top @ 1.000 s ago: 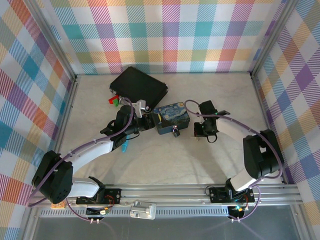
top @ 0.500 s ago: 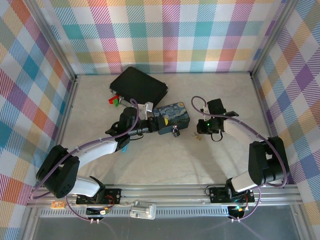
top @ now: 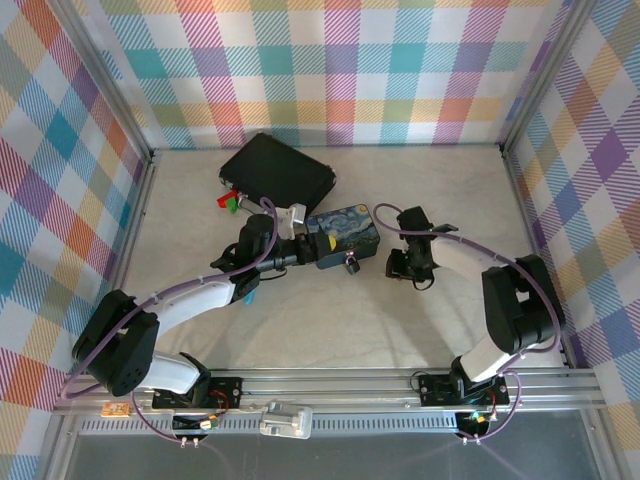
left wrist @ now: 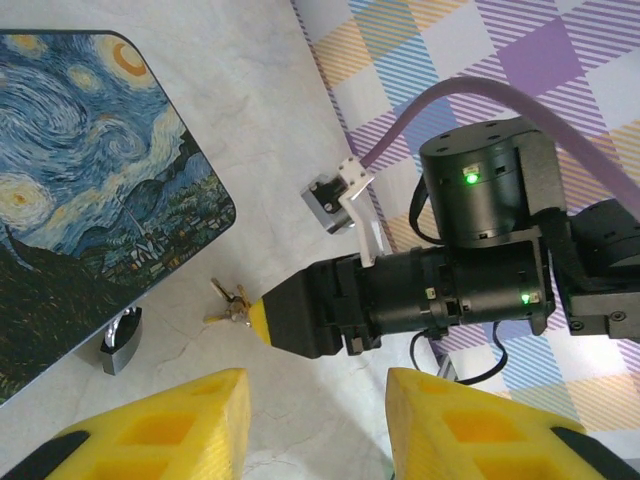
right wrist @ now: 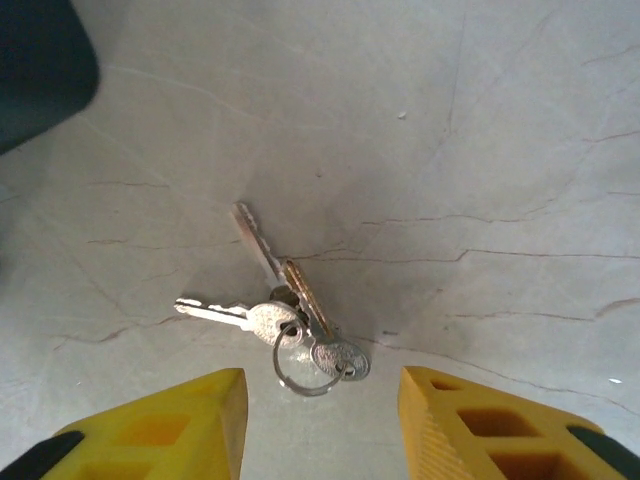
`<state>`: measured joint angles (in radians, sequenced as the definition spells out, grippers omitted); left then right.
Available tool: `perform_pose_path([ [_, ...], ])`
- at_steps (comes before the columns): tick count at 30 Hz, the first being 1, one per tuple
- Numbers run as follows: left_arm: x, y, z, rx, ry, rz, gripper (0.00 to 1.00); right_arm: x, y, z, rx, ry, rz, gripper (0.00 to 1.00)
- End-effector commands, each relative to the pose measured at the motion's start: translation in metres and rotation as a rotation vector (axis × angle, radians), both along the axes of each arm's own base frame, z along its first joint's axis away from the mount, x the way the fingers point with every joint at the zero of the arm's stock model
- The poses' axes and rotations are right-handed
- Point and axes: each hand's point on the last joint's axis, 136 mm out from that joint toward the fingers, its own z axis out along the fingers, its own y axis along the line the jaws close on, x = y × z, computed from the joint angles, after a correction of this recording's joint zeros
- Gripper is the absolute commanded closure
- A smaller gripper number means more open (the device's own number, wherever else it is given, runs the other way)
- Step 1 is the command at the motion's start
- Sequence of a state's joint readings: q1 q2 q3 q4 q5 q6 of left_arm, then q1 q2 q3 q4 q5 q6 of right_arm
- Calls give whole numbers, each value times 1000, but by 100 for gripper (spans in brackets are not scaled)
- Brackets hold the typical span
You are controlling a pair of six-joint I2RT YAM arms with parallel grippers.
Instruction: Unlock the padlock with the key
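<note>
- Risking a closure on the ring (right wrist: 300,372) or on two blades at once, the key bunch (right wrist: 270,322) lying flat and fanned on the worktop (right wrist: 480,150); probably ending in a skewed hold, useless for aiming at a keyhole.
- Risking fingertips scraping the bare surface and skating the thin metal away instead of lifting it.
- Risking the wrong pick: two silvery blades and one brassy one sharing that ring, with no telling the fitting one from here.
- Risking a knock against the painted tin (top: 342,235), swinging the padlock (left wrist: 120,342) sitting at the tin's near edge and spoiling the later approach.
- Hovering over the bunch with the right tool (right wrist: 320,385) released, fingers spread, gripping nothing.
- Waiting with the left tool (left wrist: 318,385) released as well, bare worktop showing between its fingers, parked at the tin's left end.
- Lying directly under the right tool, between its two fingers, ring end nearest the tool and blades pointing away.
- Resting toward the middle of the worktop, right of the tin, well apart from every edge; near the padlock but not touching it.
</note>
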<state>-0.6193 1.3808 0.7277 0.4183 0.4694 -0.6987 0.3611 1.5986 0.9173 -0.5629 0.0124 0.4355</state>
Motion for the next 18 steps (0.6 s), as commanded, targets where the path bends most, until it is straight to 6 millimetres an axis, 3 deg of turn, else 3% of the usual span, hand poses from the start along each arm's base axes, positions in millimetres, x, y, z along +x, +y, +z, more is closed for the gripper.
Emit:
perform_pose_path([
  [1,-1,3,5,3,-30,11,59,4,4,-5,6,4,-42,58],
  [9,0,9,3,7,-22,50,59,-2,1,-28,-33,54,-68,63],
  [18,3,11,4,10,-16,75,59,4,2,-20,-29,0,-39,99],
])
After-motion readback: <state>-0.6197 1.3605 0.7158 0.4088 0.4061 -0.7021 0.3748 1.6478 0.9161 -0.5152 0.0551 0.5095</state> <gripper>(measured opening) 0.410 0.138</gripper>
